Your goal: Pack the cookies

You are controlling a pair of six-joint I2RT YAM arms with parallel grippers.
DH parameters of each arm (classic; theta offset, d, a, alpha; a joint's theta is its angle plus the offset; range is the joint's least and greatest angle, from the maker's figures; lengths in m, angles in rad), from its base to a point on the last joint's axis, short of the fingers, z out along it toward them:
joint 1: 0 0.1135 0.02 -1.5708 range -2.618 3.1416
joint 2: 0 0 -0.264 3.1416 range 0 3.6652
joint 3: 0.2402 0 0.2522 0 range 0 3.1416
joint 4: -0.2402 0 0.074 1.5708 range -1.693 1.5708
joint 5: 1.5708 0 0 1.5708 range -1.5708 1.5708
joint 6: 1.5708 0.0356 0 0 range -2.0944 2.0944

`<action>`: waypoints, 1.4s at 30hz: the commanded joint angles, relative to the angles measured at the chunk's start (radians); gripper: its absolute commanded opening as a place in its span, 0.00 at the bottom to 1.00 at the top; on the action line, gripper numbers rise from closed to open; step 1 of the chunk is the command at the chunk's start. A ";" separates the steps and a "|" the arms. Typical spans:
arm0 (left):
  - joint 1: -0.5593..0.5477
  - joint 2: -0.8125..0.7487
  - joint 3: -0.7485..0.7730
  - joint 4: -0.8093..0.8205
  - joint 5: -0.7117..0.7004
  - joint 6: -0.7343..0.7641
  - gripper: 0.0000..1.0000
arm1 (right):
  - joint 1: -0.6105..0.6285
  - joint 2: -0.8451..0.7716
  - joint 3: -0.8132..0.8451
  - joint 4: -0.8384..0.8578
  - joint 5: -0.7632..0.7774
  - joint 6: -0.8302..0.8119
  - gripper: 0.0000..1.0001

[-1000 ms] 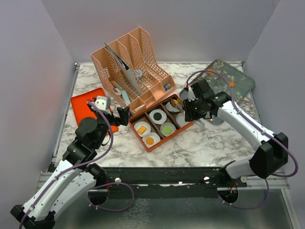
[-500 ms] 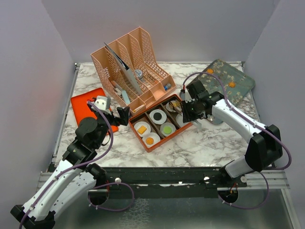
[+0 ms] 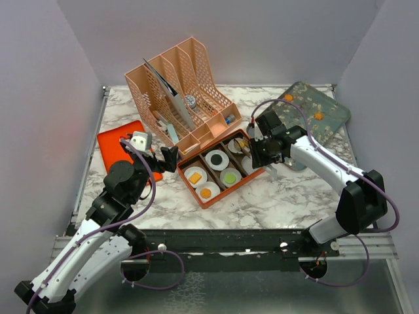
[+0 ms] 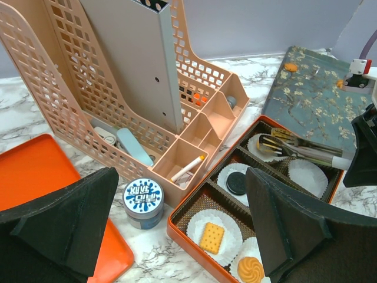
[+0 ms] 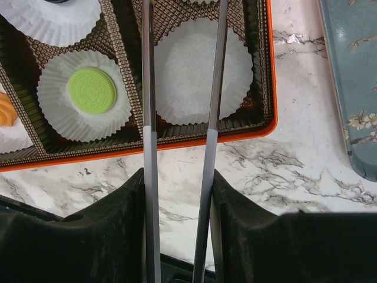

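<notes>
Right pincer (image 3: 257, 154) is clenched on silver metal tongs (image 4: 312, 154), hovering over the right end of the orange rectangular box with brown dividers (image 5: 241, 135) at mid tabletop (image 3: 288, 196). In the right wrist view the two tong arms run up from between the black fingers and cross over an empty white paper cup (image 5: 235, 76) in the box's near right compartment. In the left wrist view the tong tips sit over another white cup in the far row; cannot tell if anything is pinched there. Left pincer (image 3: 169, 158) is released, fingers spread wide, holding nothing, hanging just left of the box. Cookies in the box, each in its own paper cup: green round cookie (image 5: 91, 90) just left of the empty cup, black round cookie (image 4: 237, 183) in the middle row, yellow-orange square cookie (image 4: 211, 237) at the left end, orange round cookie (image 4: 251, 270) near it at the near left corner. Two orange round cookies (image 4: 290, 66) lie apart on the dark teal floral rectangular lid (image 3: 308, 108) at far right, well apart from the box. Peach plastic mesh desk organizer (image 3: 173, 91) stands just beyond the box, a small round blue-and-white tin (image 4: 143, 197) on the tabletop beside both. Flat orange plastic tray (image 3: 114, 140) lies at left, partly under the left arm.
</notes>
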 commanded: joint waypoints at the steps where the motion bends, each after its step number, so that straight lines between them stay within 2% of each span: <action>1: 0.006 0.002 -0.007 0.017 0.000 0.003 0.99 | 0.006 0.006 0.010 -0.002 0.024 -0.007 0.42; 9: 0.006 0.004 -0.007 0.017 0.001 0.003 0.99 | 0.006 -0.008 0.032 -0.030 0.025 -0.012 0.48; 23: 0.007 -0.001 -0.007 0.017 0.003 0.001 0.99 | 0.006 -0.054 0.141 -0.057 0.024 -0.011 0.44; 27: 0.007 -0.006 -0.007 0.015 0.004 0.001 0.99 | -0.003 -0.024 0.204 -0.090 0.129 -0.029 0.43; 32: 0.006 -0.015 -0.007 0.015 0.004 0.001 0.99 | -0.074 0.033 0.272 -0.109 0.191 -0.045 0.43; 42: 0.006 -0.028 -0.007 0.017 0.016 -0.002 0.99 | -0.305 0.122 0.317 -0.068 0.224 -0.023 0.43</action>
